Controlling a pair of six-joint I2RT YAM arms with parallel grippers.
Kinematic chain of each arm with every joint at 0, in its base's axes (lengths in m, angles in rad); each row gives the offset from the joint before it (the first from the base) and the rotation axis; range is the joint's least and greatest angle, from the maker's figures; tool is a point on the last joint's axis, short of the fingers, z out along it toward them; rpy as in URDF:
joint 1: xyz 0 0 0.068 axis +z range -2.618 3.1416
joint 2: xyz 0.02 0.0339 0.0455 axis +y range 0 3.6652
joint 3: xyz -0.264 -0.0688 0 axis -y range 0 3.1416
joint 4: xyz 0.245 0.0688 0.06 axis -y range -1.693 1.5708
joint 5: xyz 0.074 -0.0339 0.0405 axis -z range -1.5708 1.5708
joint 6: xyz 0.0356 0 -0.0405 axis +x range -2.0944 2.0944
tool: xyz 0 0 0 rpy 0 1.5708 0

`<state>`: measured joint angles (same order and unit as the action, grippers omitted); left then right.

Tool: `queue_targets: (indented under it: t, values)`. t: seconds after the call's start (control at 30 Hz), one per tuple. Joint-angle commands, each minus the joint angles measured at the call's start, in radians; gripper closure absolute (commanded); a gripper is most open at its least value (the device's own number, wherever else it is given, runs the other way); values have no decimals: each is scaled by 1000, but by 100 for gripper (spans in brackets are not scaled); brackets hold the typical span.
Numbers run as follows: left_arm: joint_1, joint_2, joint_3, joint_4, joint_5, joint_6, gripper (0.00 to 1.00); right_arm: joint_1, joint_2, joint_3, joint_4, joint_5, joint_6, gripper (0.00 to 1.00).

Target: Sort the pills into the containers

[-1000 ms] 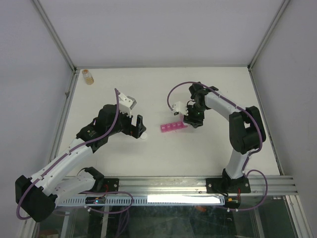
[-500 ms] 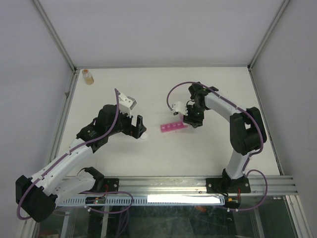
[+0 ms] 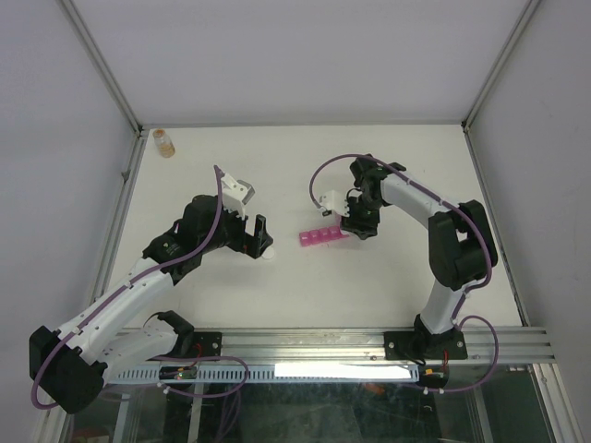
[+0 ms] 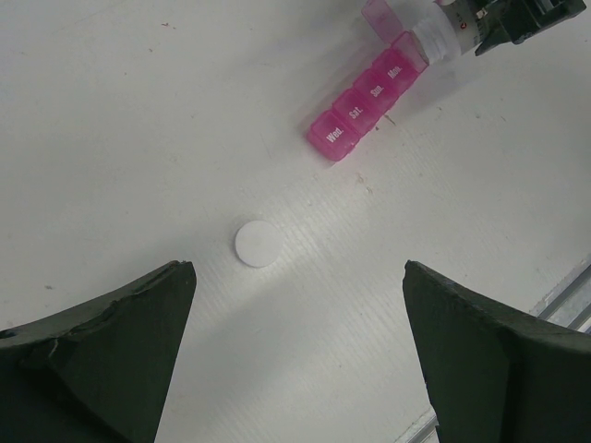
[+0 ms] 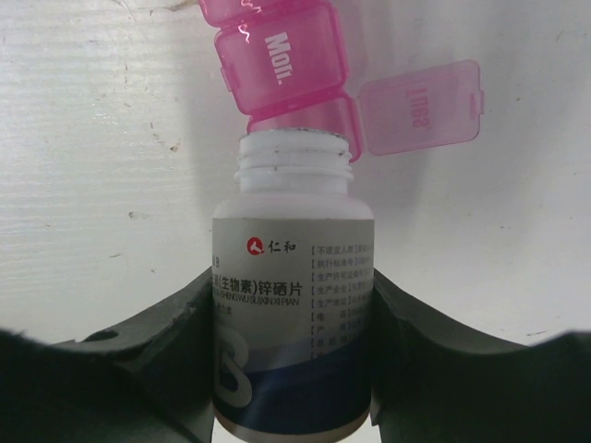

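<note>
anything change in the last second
Barely. The right gripper, shut on the open white bottle, edged slightly left in the top view, bottle mouth at the organiser's open end compartment. Nothing taken or let go. The left gripper, white cap, organiser and amber bottle stayed put.

a white table (image 3: 305,286) is enclosed by pale grey walls (image 3: 277,55); an aluminium rail (image 3: 499,343) is fixed along its near edge.
</note>
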<state>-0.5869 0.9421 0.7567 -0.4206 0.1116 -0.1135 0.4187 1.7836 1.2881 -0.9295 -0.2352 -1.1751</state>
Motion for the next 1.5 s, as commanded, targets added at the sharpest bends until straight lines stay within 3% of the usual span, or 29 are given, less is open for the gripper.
queue_targets:
  t: [0.0, 0.2, 0.3, 0.4, 0.83, 0.9, 0.97, 1.07, 1.13, 1.2, 1.27, 1.37, 1.43, 1.47]
  values:
    - [13, -17, 1, 45, 25, 31, 1, -4, -38, 16, 15, 10, 3, 100]
    - [14, -20, 0, 46, 24, 31, 1, -10, -52, 26, 0, -36, 16, 100]
    - [13, -18, 1, 45, 26, 31, 1, 23, -43, -21, 38, 68, 23, 100]
    - [13, -18, 1, 45, 27, 30, 1, -2, -67, -9, 45, -4, 44, 100]
    - [14, -18, 1, 45, 28, 31, 1, -7, -43, 19, 37, 26, 51, 100]
    - [15, -17, 0, 45, 29, 31, 1, -14, -53, 32, -5, -36, 47, 100]
    - [15, -17, 2, 44, 31, 30, 1, -14, -62, 2, 65, 17, 55, 100]
    - [15, -18, 1, 44, 31, 30, 1, -14, -48, 46, -18, -47, 52, 100]
    - [15, -18, 2, 44, 32, 31, 1, -12, -62, -3, 75, 32, 56, 100]
    - [15, -21, -1, 45, 32, 31, 1, -15, -40, 48, -12, -29, 55, 100]
    - [16, -17, 1, 45, 32, 32, 1, -8, -66, -4, 74, 22, 55, 100]
    - [17, -20, -2, 46, 33, 31, 1, -11, -56, 27, 2, -32, 55, 100]
    - [16, -17, 1, 45, 34, 32, 1, -3, -69, -18, 78, 40, 50, 100]
    - [17, -17, -1, 45, 36, 32, 1, -5, -56, 9, 34, 21, 52, 100]
